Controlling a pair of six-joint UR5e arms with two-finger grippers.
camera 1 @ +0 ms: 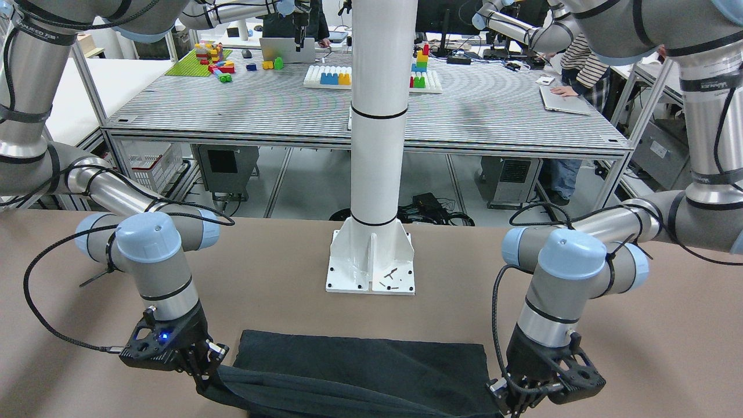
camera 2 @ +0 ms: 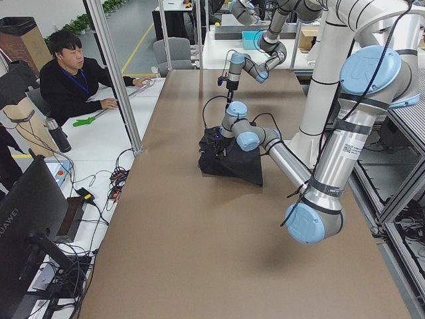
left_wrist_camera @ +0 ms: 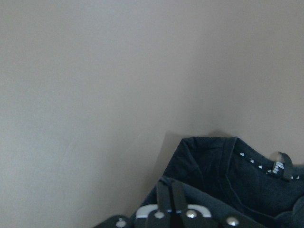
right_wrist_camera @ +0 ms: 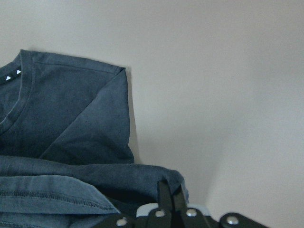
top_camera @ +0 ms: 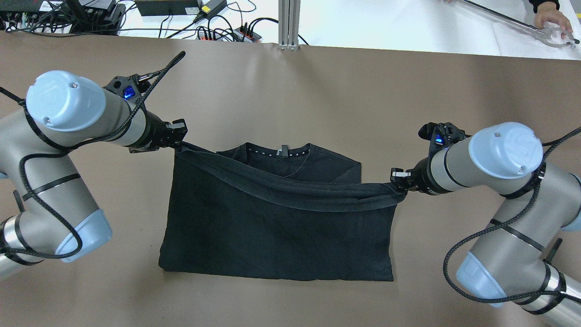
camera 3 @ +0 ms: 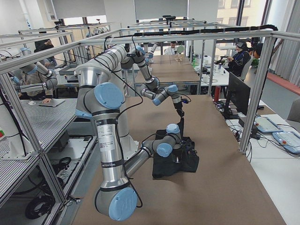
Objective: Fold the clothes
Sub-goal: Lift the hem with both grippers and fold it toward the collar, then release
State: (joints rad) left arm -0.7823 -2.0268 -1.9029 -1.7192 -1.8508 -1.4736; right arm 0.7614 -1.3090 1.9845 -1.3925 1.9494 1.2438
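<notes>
Reading the overhead view left to right: left gripper [top_camera: 180, 141] sits upper left of centre, jaws pinched together on one end of a raised edge of the black garment [top_camera: 277, 236]. Its wrist view shows the two fingers [left_wrist_camera: 163, 199] pressed close, with dark cloth bunched around them. The garment lies mid-frame on the brown table [top_camera: 290, 91], its lower part flat and roughly rectangular. One hemmed edge [top_camera: 295, 193] is held up off the table and hangs as a sagging band strung between the two grippers, crossing above the flat part. Past the band, toward the top of the frame, the neckline [top_camera: 279, 152] shows small white marks and a tag at its middle. In the front-facing view the white pillar [camera 1: 380, 116] stands mid-frame on its base plate, apart from the cloth. Right gripper [top_camera: 396, 180], right of centre and lower in the frame than the left one, has its jaws closed tight on the band's other end. The right wrist view shows cloth nipped at the fingers [right_wrist_camera: 164, 197].
</notes>
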